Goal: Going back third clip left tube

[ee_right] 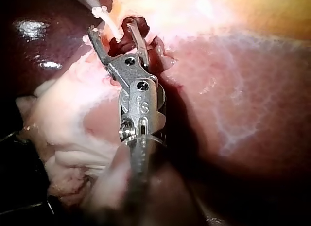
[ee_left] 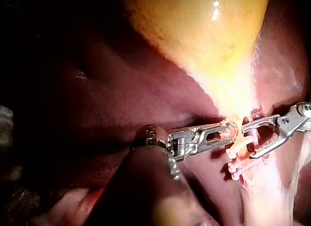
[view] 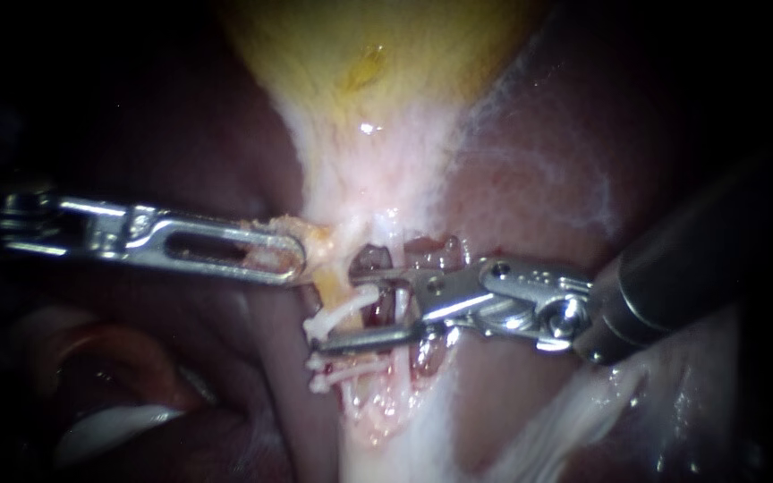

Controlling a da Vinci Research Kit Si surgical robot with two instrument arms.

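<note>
Glistening liver (view: 530, 197) beside gallbladder (view: 378, 54); left instrument's hand (view: 301, 259) clamped on tissue (view: 319, 240), right instrument's hand (view: 342, 304) apart

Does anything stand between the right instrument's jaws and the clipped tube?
Nothing visible does. The right instrument, jaws open, straddles the tube, one white clip lying between the jaws. The left instrument grips tissue beside it.

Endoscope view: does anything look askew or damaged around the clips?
The upper clip sits slanted across the tube, while the two lower clips lie nearly level and close together. No clip looks broken or loose, and nothing else stands out.
</note>
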